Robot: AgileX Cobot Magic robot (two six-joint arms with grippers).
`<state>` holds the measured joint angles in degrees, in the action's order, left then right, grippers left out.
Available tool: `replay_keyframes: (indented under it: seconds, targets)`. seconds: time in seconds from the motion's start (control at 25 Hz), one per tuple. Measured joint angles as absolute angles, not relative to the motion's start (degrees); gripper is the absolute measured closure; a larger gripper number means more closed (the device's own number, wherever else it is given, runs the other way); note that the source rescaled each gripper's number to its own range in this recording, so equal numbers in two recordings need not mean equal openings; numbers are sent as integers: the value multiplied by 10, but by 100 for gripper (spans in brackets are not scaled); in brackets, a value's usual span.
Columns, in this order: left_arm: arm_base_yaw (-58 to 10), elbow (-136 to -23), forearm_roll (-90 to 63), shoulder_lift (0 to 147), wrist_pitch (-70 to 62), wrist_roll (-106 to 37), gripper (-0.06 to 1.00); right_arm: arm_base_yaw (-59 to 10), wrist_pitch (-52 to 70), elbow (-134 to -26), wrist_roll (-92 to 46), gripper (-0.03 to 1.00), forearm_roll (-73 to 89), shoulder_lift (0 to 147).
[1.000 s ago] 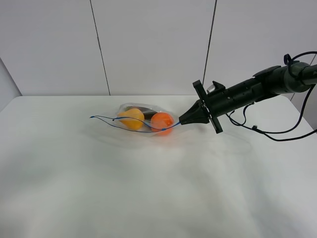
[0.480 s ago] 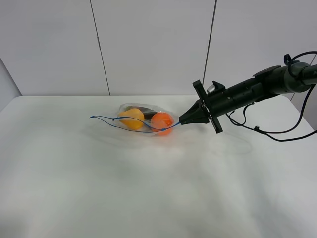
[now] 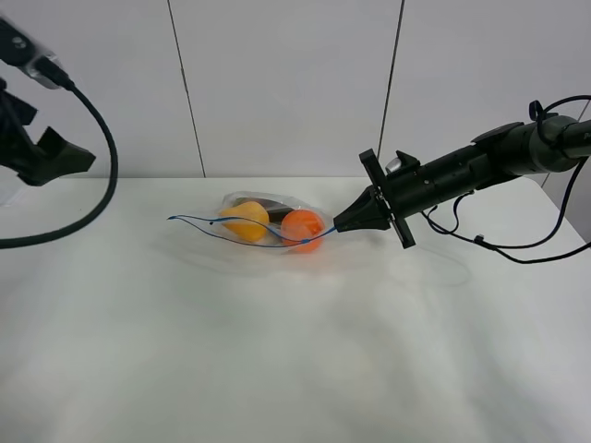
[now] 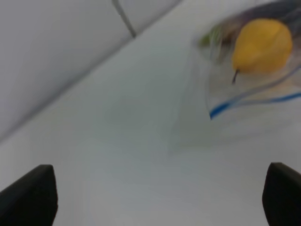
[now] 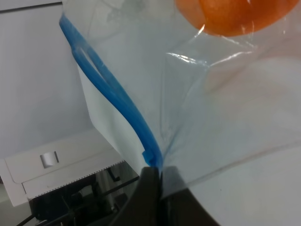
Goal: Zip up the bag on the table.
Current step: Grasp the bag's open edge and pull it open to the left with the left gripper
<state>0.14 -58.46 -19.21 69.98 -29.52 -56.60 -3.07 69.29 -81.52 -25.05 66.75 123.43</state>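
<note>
The clear bag (image 3: 268,220) lies on the white table (image 3: 277,351), holding a yellow pear (image 3: 245,220), an orange (image 3: 301,227) and a dark item behind them. Its blue zipper strip (image 3: 231,231) runs wavy and gaping along the near edge. My right gripper (image 3: 339,224) is shut on the strip's right end; the right wrist view shows the fingers (image 5: 151,195) pinching the blue strip (image 5: 117,101) under the orange (image 5: 235,16). My left gripper (image 3: 65,155) hangs open in the air far left of the bag. Its wrist view (image 4: 155,202) shows the pear (image 4: 261,44) and the strip's left end (image 4: 221,109).
A white panelled wall (image 3: 277,83) stands behind the table. The left arm's black cable (image 3: 102,185) loops down at the left edge. The right arm's cables (image 3: 499,245) trail over the table's right side.
My left arm has come into view at the upper left, where nothing showed before. The right gripper and the bag have not moved.
</note>
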Motion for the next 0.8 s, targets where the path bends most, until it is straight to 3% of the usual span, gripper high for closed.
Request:
replay_keyframes:
  seconds: [0.28,0.56,0.8]
  targets:
    - [-105,-585,-380,800,-241,-837,-5,-31,693,-815,-251,97,667,1234]
    - [-264,-585,-405,901,-107,-864,-5,-31,693,-815,-251,97,667,1234]
    - [-349,-585,-406,977,-35,-864,-5,-31,693,-815,-251,97,667,1234]
